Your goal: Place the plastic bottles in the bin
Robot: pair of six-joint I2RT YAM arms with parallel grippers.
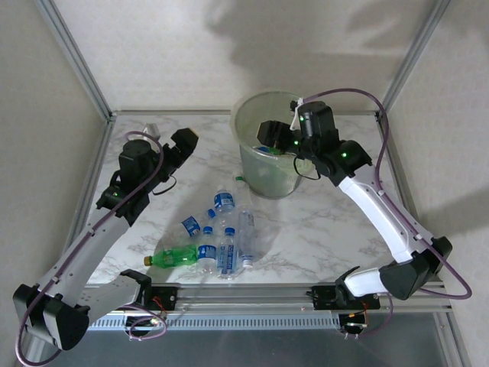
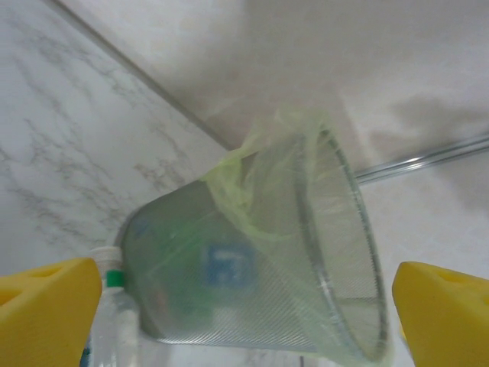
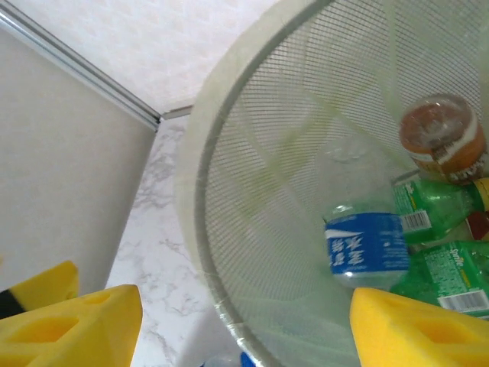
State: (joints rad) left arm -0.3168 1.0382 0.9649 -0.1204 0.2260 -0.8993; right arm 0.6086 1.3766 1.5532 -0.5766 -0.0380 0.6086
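The pale-green bin (image 1: 263,172) stands at the back centre of the marble table. My right gripper (image 1: 272,136) hangs over its mouth, open, with nothing between the yellow pads (image 3: 405,325). Inside the bin (image 3: 252,191) lie a blue-labelled plastic bottle (image 3: 365,249), green bottles (image 3: 432,208) and an orange-capped one (image 3: 443,138). Several clear blue-labelled bottles (image 1: 225,256) and a green bottle (image 1: 174,258) lie in a cluster at the table's front centre. My left gripper (image 1: 183,142) is open, left of the bin (image 2: 252,267), its pads (image 2: 46,310) empty; a white-capped bottle (image 2: 113,313) shows beside the bin.
Aluminium frame posts (image 1: 76,61) rise at the back corners, with walls close on both sides. Bare marble lies near the back left corner. Bare marble (image 1: 328,222) stretches to the right of the bottle cluster.
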